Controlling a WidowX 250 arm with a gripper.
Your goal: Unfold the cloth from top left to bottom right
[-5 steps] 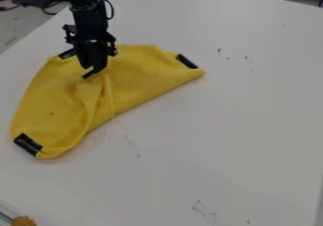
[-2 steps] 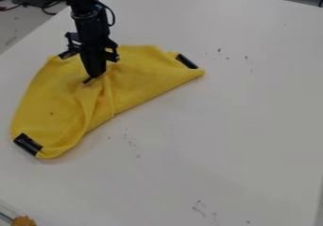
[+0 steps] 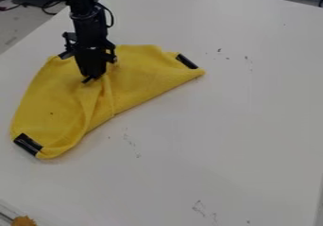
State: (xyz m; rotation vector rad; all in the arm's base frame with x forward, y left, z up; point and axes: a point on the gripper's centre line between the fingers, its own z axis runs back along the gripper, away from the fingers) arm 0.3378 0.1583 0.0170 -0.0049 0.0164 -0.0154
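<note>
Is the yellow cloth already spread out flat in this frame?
No, the cloth is still folded over, with raised creases running down from beneath the tool.

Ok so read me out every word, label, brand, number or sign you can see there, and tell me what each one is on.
There is no text I can read.
Yellow cloth and its black strips: no lettering I can make out.
Tool: none I can make out.
White table: only small faint marks, nothing readable as words or numbers.
</note>
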